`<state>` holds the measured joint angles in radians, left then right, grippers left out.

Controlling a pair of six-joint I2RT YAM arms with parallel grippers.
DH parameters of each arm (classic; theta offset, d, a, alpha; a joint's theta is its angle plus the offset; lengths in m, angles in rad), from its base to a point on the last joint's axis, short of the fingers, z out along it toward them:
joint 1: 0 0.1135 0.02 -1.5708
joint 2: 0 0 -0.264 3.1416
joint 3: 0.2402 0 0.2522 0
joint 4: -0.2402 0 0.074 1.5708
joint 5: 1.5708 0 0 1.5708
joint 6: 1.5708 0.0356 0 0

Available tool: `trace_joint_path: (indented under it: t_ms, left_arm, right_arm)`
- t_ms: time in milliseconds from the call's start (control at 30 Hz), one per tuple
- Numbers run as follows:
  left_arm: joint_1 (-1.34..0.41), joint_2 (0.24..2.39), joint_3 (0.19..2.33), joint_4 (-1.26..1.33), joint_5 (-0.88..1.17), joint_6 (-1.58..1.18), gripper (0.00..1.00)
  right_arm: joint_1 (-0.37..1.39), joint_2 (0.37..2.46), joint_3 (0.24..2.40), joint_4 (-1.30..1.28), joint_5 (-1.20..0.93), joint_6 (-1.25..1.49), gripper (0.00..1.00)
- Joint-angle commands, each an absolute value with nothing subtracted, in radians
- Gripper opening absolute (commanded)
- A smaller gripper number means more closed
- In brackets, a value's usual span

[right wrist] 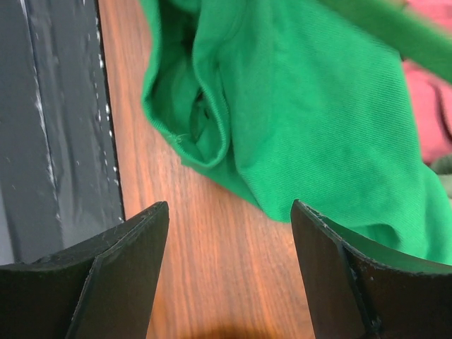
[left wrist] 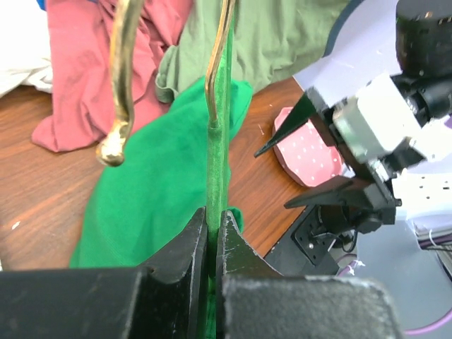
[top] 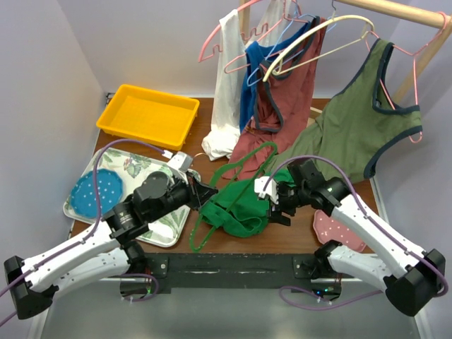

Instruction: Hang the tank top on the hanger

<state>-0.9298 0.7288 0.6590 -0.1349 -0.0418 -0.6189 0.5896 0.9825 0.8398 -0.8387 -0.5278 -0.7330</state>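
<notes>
The bright green tank top [top: 240, 210] lies crumpled on the wooden table between my two grippers. The thin dark-green hanger [top: 236, 166] is held up above it, with its brass-coloured hook [left wrist: 116, 85] pointing to the far side. My left gripper [top: 210, 192] is shut on the hanger's green bar [left wrist: 217, 141], and its jaws [left wrist: 214, 215] pinch that bar just above the tank top [left wrist: 152, 205]. My right gripper [top: 276, 207] is open and empty at the tank top's right edge. In the right wrist view, the right gripper [right wrist: 229, 219] hovers over bare wood beside the tank top's folded hem [right wrist: 304, 106].
A yellow bin [top: 148, 116] and a patterned tray [top: 85, 212] with a blue disc [top: 97, 192] sit at the left. A pink dotted disc [top: 337, 232] lies at the right. Behind hangs a rail with an olive top [top: 360, 131], a rust-red top [top: 282, 99], a cream hanger [top: 318, 32] and pink hangers.
</notes>
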Motion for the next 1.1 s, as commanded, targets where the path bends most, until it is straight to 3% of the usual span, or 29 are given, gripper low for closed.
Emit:
trace_joint_path:
  t_ms: [0, 667, 767, 800, 933, 967, 1067]
  left_arm:
    - [-0.927, 0.693, 0.647, -0.071, -0.101, -0.64, 0.0]
    - [-0.927, 0.594, 0.589, -0.109, -0.164, -0.606, 0.0]
    - [-0.927, 0.588, 0.575, -0.098, -0.163, -0.606, 0.0]
    - [-0.927, 0.583, 0.574, -0.098, -0.163, -0.604, 0.0]
    - [-0.927, 0.572, 0.568, -0.1, -0.166, -0.603, 0.0]
    - [-0.927, 0.569, 0.566, -0.103, -0.167, -0.603, 0.0]
    - [-0.927, 0.558, 0.565, -0.121, -0.183, -0.601, 0.0]
  right_arm:
    - [0.635, 1.009, 0.827, -0.812, -0.468, -0.805, 0.73]
    - [0.808, 1.252, 0.88, -0.558, -0.406, -0.658, 0.73]
    - [0.819, 1.273, 0.879, -0.538, -0.408, -0.641, 0.66]
    - [0.821, 1.282, 0.876, -0.537, -0.403, -0.646, 0.59]
    - [0.828, 1.285, 0.867, -0.534, -0.391, -0.657, 0.46]
    - [0.828, 1.282, 0.871, -0.534, -0.379, -0.655, 0.46]
    - [0.824, 1.259, 0.896, -0.522, -0.33, -0.643, 0.7]
